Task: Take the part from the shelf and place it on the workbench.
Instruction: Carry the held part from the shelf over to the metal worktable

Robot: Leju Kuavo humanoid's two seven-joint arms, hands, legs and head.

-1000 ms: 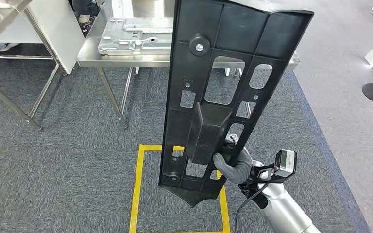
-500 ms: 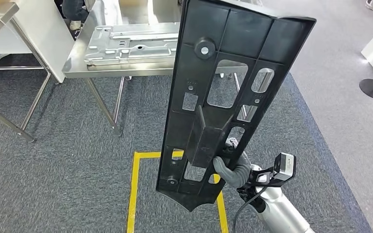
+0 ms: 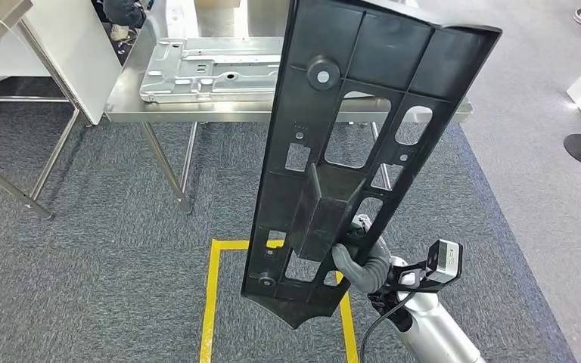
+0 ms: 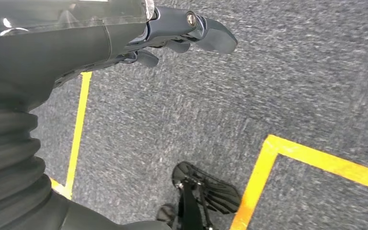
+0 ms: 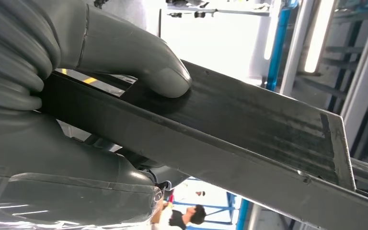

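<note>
Black plastic part (image 3: 355, 144) upright in right hand's (image 3: 363, 261) grip at its lower edge.

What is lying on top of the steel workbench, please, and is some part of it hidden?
On the steel workbench lies a flat silver metal plate. The black plastic part, held upright by the right hand, covers the bench's right portion, so what lies there cannot be seen.

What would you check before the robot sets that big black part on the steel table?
1. Right hand grips the black part: ok.
2. Grip sits low on the part, tall end unsupported: not ok, may tip.
3. Workbench ahead within view: ok.
4. Bench space: not ok, a metal plate lies there; free room cannot tell.
5. Left hand holds nothing, hangs over the carpet: ok.
</note>
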